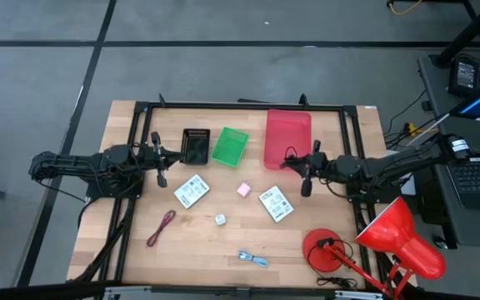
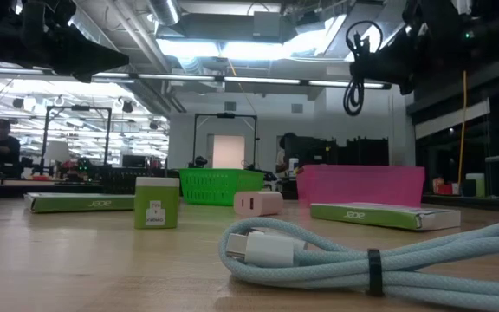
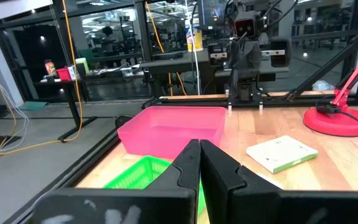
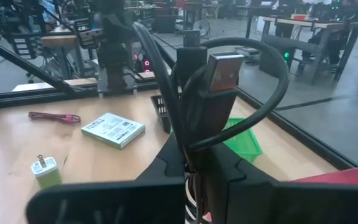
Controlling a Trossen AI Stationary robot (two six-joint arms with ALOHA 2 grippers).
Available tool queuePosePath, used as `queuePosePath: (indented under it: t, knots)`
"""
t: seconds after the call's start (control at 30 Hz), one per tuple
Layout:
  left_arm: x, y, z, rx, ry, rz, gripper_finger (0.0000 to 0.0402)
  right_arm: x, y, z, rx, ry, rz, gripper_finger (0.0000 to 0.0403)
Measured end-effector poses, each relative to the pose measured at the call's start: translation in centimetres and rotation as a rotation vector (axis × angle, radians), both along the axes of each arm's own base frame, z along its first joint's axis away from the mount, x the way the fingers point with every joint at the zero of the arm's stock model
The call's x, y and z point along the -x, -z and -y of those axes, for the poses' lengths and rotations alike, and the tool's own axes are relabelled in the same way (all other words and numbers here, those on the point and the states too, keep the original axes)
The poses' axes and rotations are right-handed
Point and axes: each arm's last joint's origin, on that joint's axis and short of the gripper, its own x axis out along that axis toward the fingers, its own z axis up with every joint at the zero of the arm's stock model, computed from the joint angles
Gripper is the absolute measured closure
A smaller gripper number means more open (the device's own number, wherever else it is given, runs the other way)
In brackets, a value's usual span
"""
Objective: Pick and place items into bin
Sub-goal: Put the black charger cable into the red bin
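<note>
Right gripper (image 1: 293, 160) has its fingers clamped on a coiled black USB cord (image 4: 219, 87), held in the air at the lower edge of the red rectangular plastic bin (image 1: 287, 137), upper centre-right of the high view; in the low view the cord (image 2: 354, 61) dangles upper right. Cord looks light and floppy, loops will swing, so best taken at the bundled middle as here. Left gripper (image 1: 160, 161) sits at left-centre beside the black mesh tray (image 1: 195, 146), fingers (image 3: 191, 165) pressed together, holding nothing. Green mesh basket (image 1: 229, 145) lies between tray and red bin. On the wooden surface (image 1: 207, 250): two flat white printed packets (image 1: 192, 192) (image 1: 275, 204), light and stiff, take by the edges; small pink cube (image 1: 243, 189); pale die-like plug block (image 1: 220, 219), small and rigid; red cord (image 1: 161, 227) lower left, limp; pale blue-white braided cable (image 1: 253, 258) bottom centre, soft, grab at the coil.
</note>
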Motion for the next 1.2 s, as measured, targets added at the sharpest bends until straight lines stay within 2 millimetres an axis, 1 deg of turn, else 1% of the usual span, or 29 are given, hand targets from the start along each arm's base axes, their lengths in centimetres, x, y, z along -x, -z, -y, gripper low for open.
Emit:
queuePosePath:
  t: [0.27, 0.43, 0.53, 0.73, 0.83, 0.93, 1.0, 1.07, 1.13, 1.2]
  knots:
    - [0.0, 0.0, 0.0, 0.000, 0.010, 0.000, 0.0395, 0.0, -0.1, 0.5, 0.019, 0.031, 0.007, 0.0389]
    - [0.0, 0.0, 0.0, 0.000, 0.009, 0.000, 0.0396, 0.1, -0.1, 1.2, 0.030, 0.185, 0.009, 0.0389]
    - [0.0, 0.0, 0.0, 0.000, 0.010, 0.000, 0.0396, 0.1, -0.1, 1.7, 0.007, 0.266, 0.018, 0.0389]
    - [0.0, 0.0, 0.0, 0.000, 0.010, 0.000, 0.0396, -0.2, 1.0, 2.5, -0.023, 0.408, -0.022, 0.0389]
    - [0.0, 0.0, 0.0, 0.000, 0.010, 0.000, 0.0396, -0.7, 1.5, 2.9, -0.016, 0.437, -0.058, 0.0389]
    - [0.0, 0.0, 0.0, 0.000, 0.010, 0.000, 0.0396, -1.5, 1.3, 3.4, -0.015, 0.462, -0.067, 0.0389]
    - [0.0, 0.0, 0.0, 0.000, 0.010, 0.000, 0.0396, -1.9, 1.3, 3.8, -0.048, 0.491, -0.068, 0.0389]
    - [0.0, 0.0, 0.0, 0.000, 0.009, 0.000, 0.0396, -2.2, 1.4, 4.5, -0.136, 0.542, -0.078, 0.0389]
    - [0.0, 0.0, 0.0, 0.000, 0.009, 0.000, 0.0396, -2.4, 1.6, 5.1, -0.204, 0.595, -0.136, 0.0389]
    - [0.0, 0.0, 0.0, 0.000, 0.009, 0.000, 0.0396, -2.6, 1.7, 5.6, -0.235, 0.631, -0.226, 0.0389]
